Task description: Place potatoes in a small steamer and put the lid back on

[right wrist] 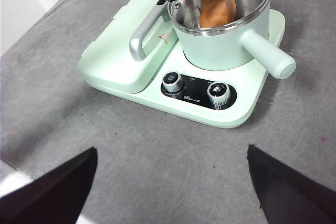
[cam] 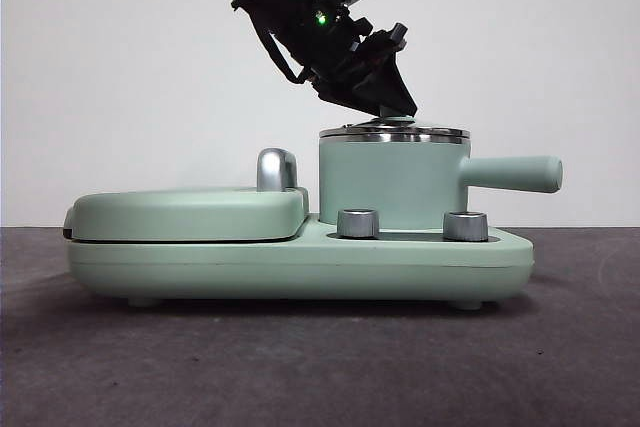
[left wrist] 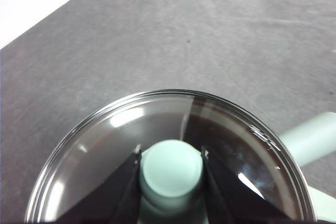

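The small steamer (cam: 393, 182), a mint-green pot with a chrome rim, stands upright on the right half of a mint-green cooker base (cam: 300, 262), beside the flat griddle cover (cam: 188, 213) with its chrome handle (cam: 277, 169). The pot's long straight side handle (cam: 510, 174) runs level, pointing away from the griddle cover toward the base's outer end. The glass lid (left wrist: 168, 156) lies flat across the pot's rim and looks seated or very nearly so; its knob (left wrist: 171, 170) points straight up at the centre. The left gripper (cam: 395, 115) reaches down at a slant from over the griddle cover side, and its two black jaws are closed snugly on either side of the knob, gripping it, so the lid sits directly between and beneath the jaws. Through the glass in the right wrist view, the potato (right wrist: 217, 9) shows as an orange-brown lump inside the pot, below the lid; its long axis seems to stand roughly upright, though the lid and arm hide part of it. The right gripper (right wrist: 170, 192) waits well away from the steamer, on the side of the base with the two control dials (right wrist: 196, 87); its jaws are spread wide and hold nothing. The left arm is plainly the nearer one. The likely remaining move is for it to let go of the knob and lift clear.
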You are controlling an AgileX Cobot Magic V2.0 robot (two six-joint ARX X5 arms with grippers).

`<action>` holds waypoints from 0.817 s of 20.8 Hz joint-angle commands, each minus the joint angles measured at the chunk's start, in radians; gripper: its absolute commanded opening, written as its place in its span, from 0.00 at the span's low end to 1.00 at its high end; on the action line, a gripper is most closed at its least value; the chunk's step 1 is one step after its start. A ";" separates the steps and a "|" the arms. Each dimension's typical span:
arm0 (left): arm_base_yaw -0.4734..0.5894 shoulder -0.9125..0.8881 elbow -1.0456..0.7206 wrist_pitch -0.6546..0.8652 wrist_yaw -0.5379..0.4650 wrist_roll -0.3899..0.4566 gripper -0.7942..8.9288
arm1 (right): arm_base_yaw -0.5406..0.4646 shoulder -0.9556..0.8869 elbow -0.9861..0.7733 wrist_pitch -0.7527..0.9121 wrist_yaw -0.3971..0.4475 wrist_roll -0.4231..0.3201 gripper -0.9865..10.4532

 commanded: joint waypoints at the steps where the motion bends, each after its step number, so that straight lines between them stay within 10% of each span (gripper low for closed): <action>1: -0.012 0.031 0.026 0.009 0.034 0.012 0.10 | 0.005 0.001 0.011 0.012 0.004 0.008 0.48; 6: -0.012 0.032 0.026 0.001 0.032 0.008 0.13 | 0.005 0.001 0.012 0.012 0.004 0.008 0.48; 12: -0.010 0.026 0.029 0.001 0.032 -0.055 0.52 | 0.005 0.001 0.012 0.013 0.004 0.008 0.48; 17: 0.008 -0.030 0.039 -0.025 0.032 -0.183 0.56 | 0.005 0.001 0.012 0.012 0.004 0.008 0.48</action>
